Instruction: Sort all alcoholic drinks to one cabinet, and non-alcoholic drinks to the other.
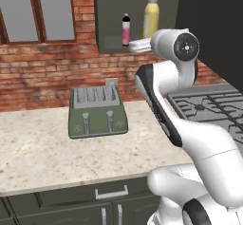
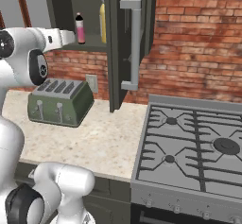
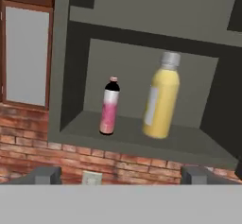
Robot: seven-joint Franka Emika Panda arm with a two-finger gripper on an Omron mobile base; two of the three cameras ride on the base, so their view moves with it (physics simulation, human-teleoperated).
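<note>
The fingers stand spread wide and hold nothing, their two dark tips far apart at the bottom of the hand view, both short of the open cabinet and touching neither bottle.

Left to right in the hand view: a window set in the brick wall, then the cabinet's side wall, then the pink bottle, then the yellow bottle. Both bottles stand upright on the cabinet's lower floor, near each other but apart, under an inner shelf. The pink bottle, black-necked, stands above the gap between the fingertips, closer to the left one; the yellow bottle, taller with a pale label, stands nearer the right one. A wall outlet shows on the brick between the tips, below the cabinet floor.

In the left base view the white arm reaches up from the lower right, its hand raised just in front of the cabinet's lower edge, below the pink bottle and the yellow bottle. A green toaster sits on the tabletop beneath, with a stove to its right.

In the right base view the hand points at the cabinet from the left, level with the foot of the pink bottle; the yellow bottle stands just beyond, partly hidden by the open door, which carries a long pale handle.
</note>
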